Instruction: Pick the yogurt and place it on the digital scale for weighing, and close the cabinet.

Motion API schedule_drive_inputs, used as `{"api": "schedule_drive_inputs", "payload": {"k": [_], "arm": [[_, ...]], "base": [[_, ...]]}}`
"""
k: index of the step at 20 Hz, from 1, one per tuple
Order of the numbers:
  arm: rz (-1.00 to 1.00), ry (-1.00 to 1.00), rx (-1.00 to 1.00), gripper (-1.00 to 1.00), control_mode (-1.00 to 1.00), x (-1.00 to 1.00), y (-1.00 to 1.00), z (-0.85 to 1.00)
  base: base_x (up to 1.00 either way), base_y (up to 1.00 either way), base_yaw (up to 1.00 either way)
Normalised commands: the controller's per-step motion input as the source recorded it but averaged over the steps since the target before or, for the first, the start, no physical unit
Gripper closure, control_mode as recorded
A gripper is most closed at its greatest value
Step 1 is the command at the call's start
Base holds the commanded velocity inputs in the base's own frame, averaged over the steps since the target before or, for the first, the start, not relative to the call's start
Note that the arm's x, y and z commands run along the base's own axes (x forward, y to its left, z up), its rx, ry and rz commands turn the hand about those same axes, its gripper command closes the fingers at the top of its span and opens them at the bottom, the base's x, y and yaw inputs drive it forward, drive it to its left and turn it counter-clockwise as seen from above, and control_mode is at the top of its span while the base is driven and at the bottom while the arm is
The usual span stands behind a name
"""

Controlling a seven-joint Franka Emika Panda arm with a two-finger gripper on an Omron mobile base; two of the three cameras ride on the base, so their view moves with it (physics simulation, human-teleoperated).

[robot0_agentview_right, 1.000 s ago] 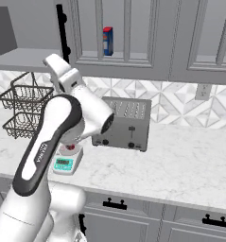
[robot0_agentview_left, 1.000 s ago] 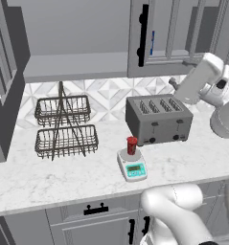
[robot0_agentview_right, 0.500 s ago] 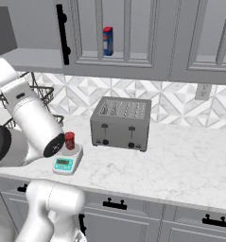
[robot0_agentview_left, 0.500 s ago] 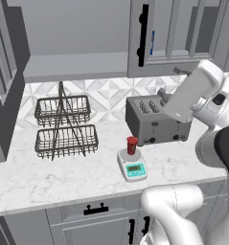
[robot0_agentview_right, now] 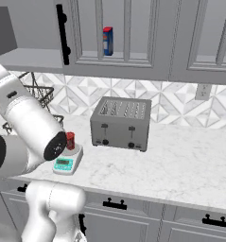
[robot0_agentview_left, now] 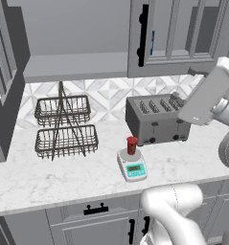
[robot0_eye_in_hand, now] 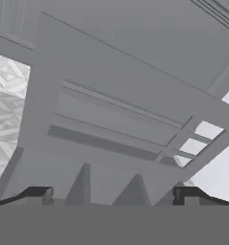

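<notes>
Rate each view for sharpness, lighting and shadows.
Left base view: sharp, evenly lit, soft shadow under the small red yogurt cup on the white digital scale. Right base view: equally crisp, no glare on the grey toaster. Hand view: flat grey cabinet panelling, blocky and soft, open gripper tips dark at bottom.

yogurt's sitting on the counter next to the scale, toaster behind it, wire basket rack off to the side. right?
Not quite. The yogurt stands on the digital scale, on its weighing plate, not on the counter beside it. The left base view shows this plainly. The rest holds: the toaster is behind it and the wire basket rack is off to the side.
</notes>
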Motion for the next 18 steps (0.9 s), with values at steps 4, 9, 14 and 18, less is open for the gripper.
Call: {"api": "schedule_drive_inputs", "payload": {"k": [4, 9, 14, 18], "arm": [[0.0, -0.04, 0.0, -1.0, -1.0, -1.0, 0.8, -0.29], [0.0, -0.05, 0.01, -1.0, -1.0, -0.89, 1.0, -0.18], [-0.01, 0.0, 0.09, -1.0, -1.0, -0.23, 1.0, -0.39], [0.0, 0.0, 0.15, -1.0, -1.0, -0.35, 1.0, -0.49]], "base": [[0.0, 0.0, 0.0], [0.0, 0.0, 0.0], [0.0, 0.0, 0.0], [0.0, 0.0, 0.0]]}}
